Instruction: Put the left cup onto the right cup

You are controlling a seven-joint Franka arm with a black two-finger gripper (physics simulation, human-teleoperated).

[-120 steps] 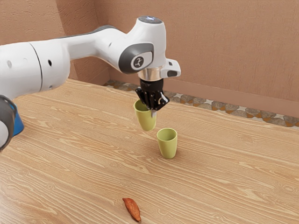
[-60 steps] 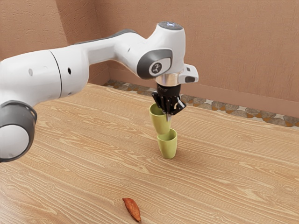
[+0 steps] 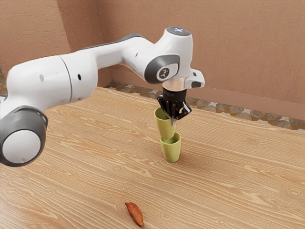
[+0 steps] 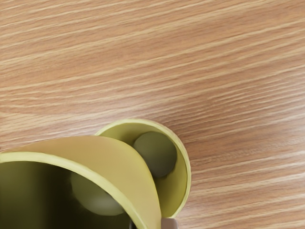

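claw (image 3: 174, 115) is pinching the rim of the upper green cup (image 3: 163, 125), slightly tilted, its base right at the mouth of the lower green cup (image 3: 171, 149); that one stands upright on the wooden surface (image 3: 238, 167); wrist view shows them a bit off-centre

Upper cup (image 4: 114, 157) sits close under my camera, yellow-green; I look down into its dark olive inside to a paler round floor; its wall covers part of the mouth of the lower cup (image 4: 182, 176), same colour, upright, rim and round floor showing beside it; contact between them I cannot tell; wooden table (image 4: 190, 57), fine grain lines, around both.
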